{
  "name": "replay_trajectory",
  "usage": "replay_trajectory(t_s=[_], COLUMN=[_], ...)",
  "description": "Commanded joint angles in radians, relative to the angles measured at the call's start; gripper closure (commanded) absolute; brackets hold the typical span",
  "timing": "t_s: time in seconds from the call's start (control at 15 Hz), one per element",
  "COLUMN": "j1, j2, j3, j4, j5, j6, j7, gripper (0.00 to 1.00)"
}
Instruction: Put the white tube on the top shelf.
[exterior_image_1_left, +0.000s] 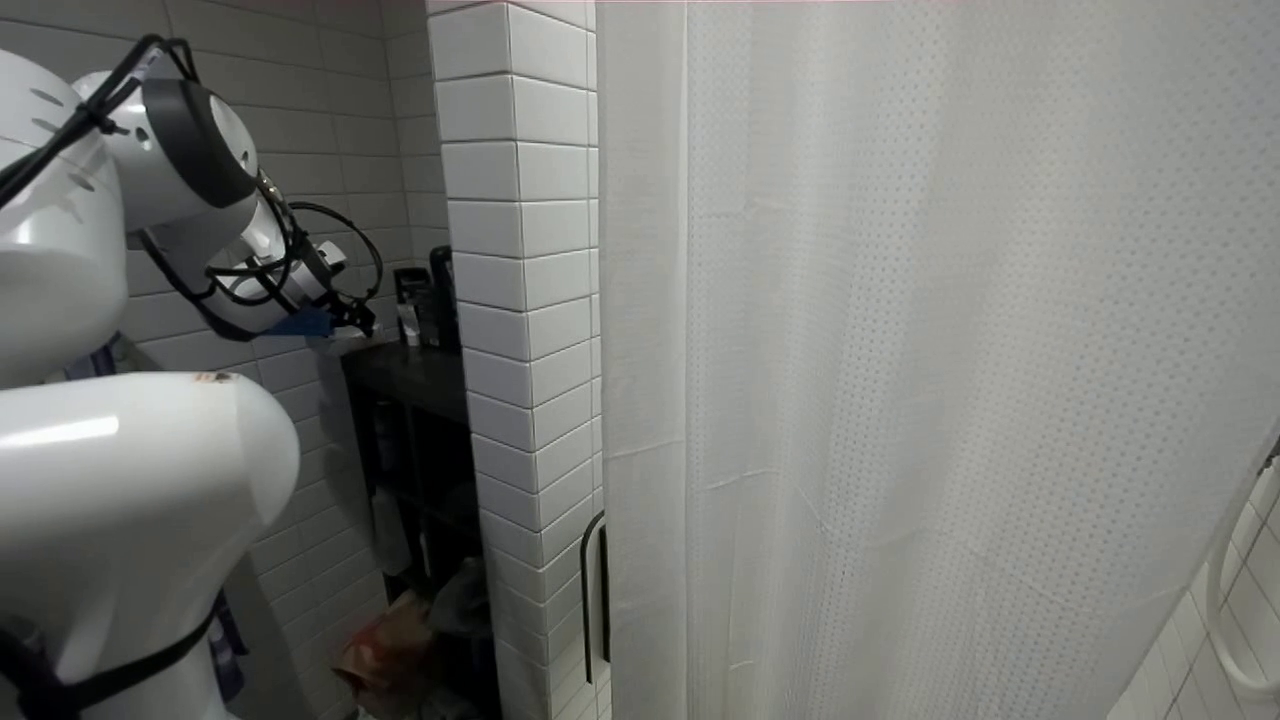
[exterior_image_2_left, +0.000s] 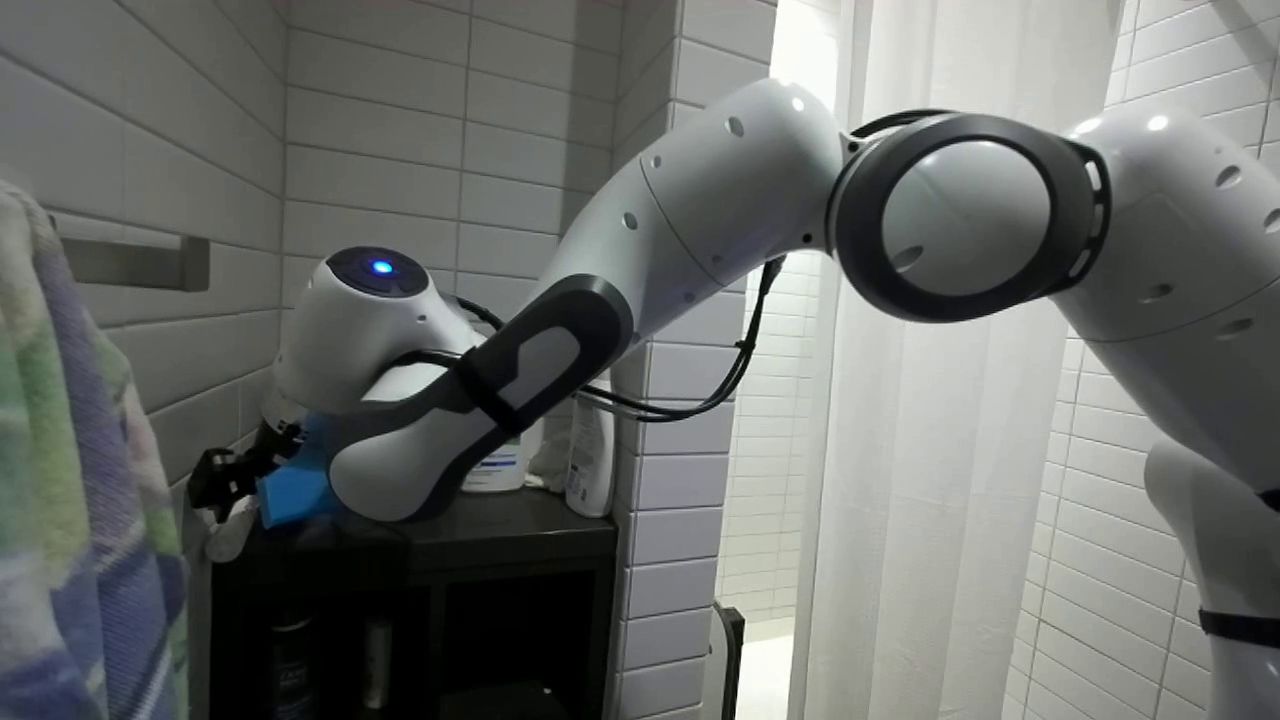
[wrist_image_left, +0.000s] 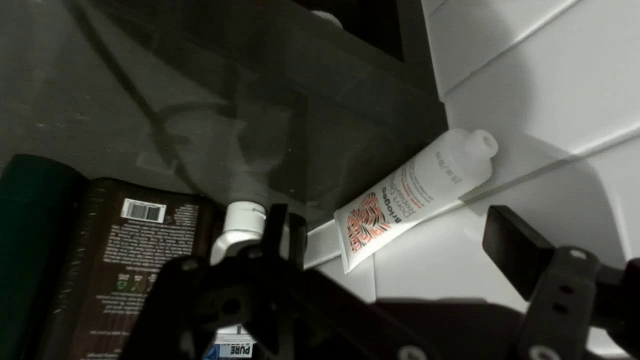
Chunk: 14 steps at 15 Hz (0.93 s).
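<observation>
White tiles (exterior_image_2_left: 375, 125) flank the black top shelf (exterior_image_2_left: 500, 525); the white tube (wrist_image_left: 412, 197) seems to rest along its wall-side edge. The fingers (wrist_image_left: 515, 252) stand apart, apparently not gripping it. Placement looks unfinished; gripping the tube and setting it on the shelf appears left.

Robot arm (exterior_image_2_left: 740, 190): glossy white rounded shells (exterior_image_1_left: 150, 480) with small recesses (exterior_image_2_left: 629, 220), dark grey joint bands (exterior_image_1_left: 200, 145). Black claw (wrist_image_left: 392, 245): block-like pads (wrist_image_left: 517, 252), drilled links (wrist_image_left: 575, 285), pale round screw heads (wrist_image_left: 578, 254). Above the claw, in an exterior view: dark cap (exterior_image_2_left: 350, 268) with lit blue lamp (exterior_image_2_left: 382, 267). Farther from the claw: bundled black cables (exterior_image_1_left: 97, 113), black strap (exterior_image_2_left: 1240, 627), brownish scuff (exterior_image_1_left: 213, 377) on one shell.
</observation>
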Motion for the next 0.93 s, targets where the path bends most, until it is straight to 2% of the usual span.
replay_trajectory(t_s=[0.0, 0.87], j1=[0.011, -0.003], j2=[0.030, 0.097], j3=[-0.025, -0.066], j4=[0.041, 0.106], j5=[-0.005, 0.011], j6=[-0.016, -0.038], j7=[0.024, 0.077], gripper=[0.00, 0.00])
